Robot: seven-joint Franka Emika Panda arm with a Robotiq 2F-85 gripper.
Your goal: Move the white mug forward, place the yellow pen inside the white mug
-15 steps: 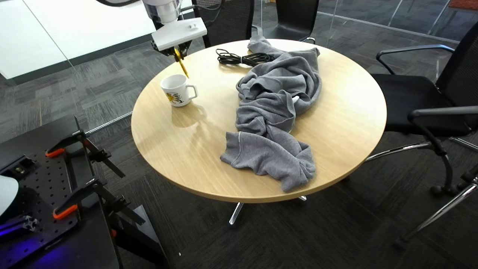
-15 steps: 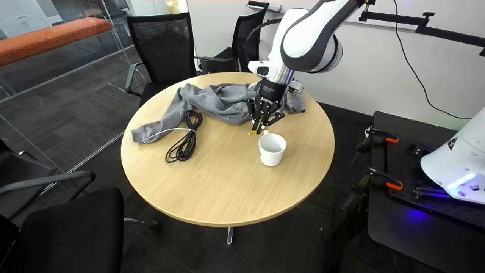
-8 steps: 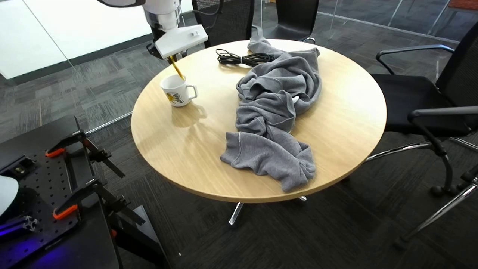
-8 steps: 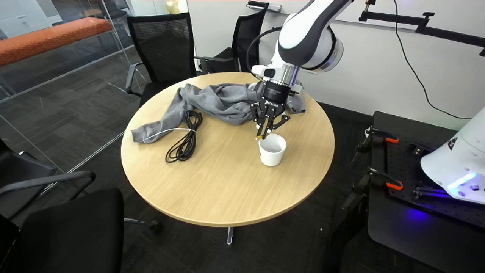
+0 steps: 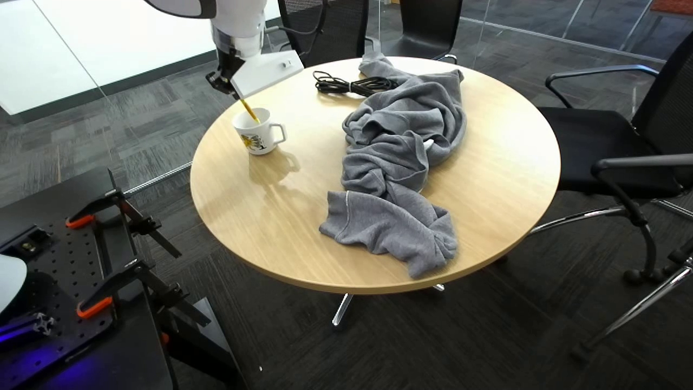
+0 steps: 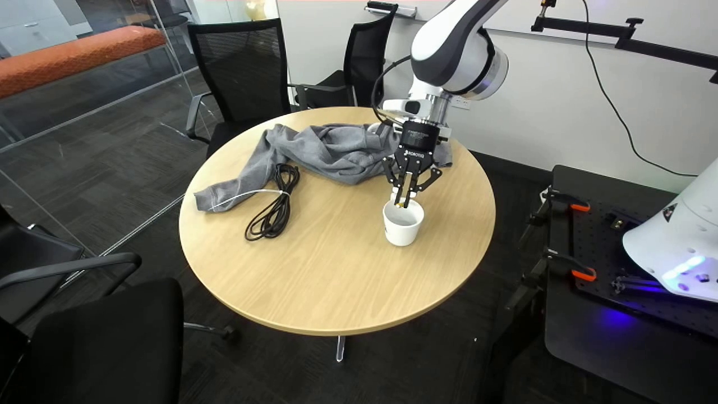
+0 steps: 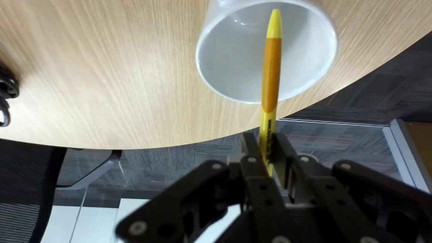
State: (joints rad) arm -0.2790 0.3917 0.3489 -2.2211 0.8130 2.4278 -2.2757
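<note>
Pen [image 7: 271,74] pinched in the claw [image 7: 263,137], jaws pretty much together on it, tip tilted over the mouth of an upright mug [image 6: 401,229] on the worktop [image 6: 314,269], can't tell if it's dipped in

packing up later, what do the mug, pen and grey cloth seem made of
White mug: probably glazed ceramic, glossy; small bright highlights show inside it.
Yellow pen: likely plastic, smooth-sided, in even yellow and orange; sheen hard to judge.
Grey cloth: woven or knitted fabric, matte, bunched in soft folds; fibre unclear.
</note>
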